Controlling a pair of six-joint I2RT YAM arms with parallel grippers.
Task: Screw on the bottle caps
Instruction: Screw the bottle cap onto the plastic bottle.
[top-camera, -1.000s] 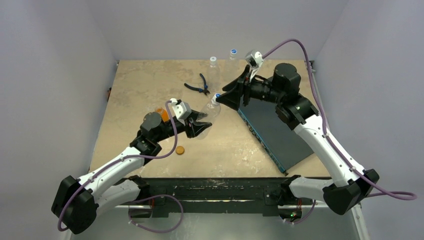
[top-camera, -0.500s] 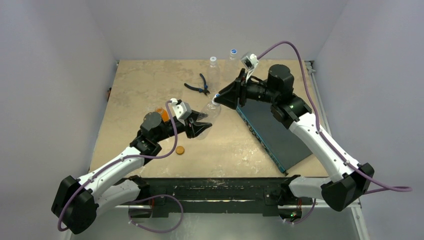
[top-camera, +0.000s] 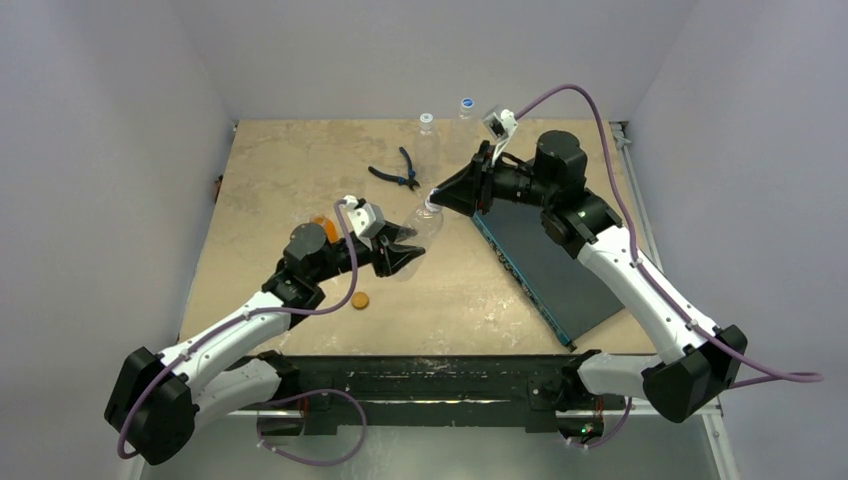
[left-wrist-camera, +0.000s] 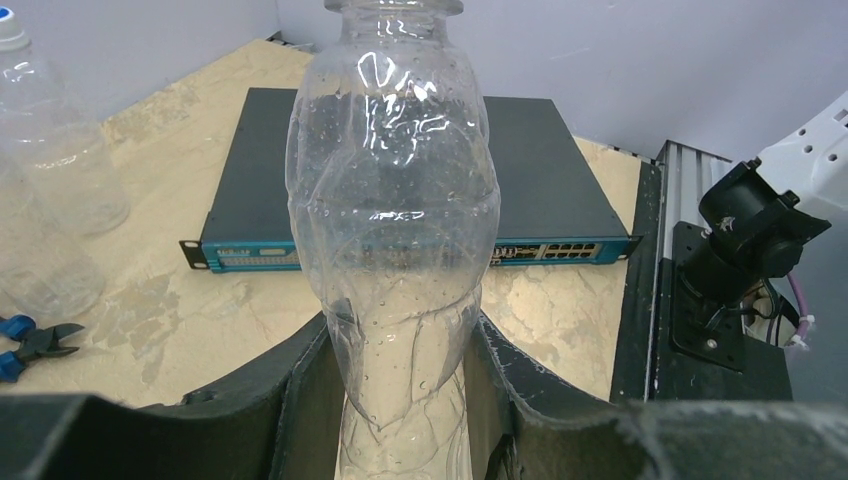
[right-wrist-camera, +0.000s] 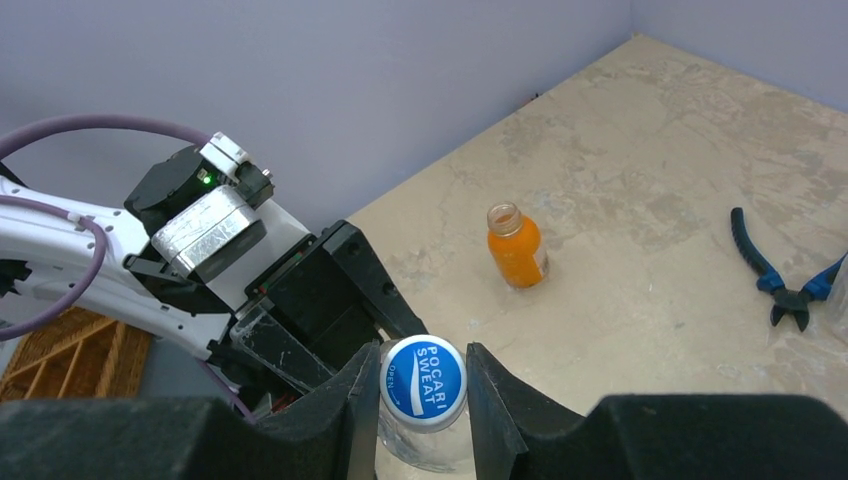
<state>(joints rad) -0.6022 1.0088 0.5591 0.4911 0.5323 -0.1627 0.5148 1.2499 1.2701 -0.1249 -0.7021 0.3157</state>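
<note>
The left arm reaches forward and to the right from its base, forearm well above the table. The left gripper is clamped on the lower body of the clear bottle, which tilts up and away toward the right arm. Just behind this gripper's wrist stands the orange bottle, uncapped, and near its elbow side the orange-brown cap lies flat.

The right arm rises from its base, bends at the elbow and points left. The right gripper meets the bottle's neck, its fingers pressed to both sides of the blue cap sitting on the mouth.

Against a second ago, the left arm has hardly moved. The right gripper, then spread wide just short of the cap, has closed in on it.
</note>
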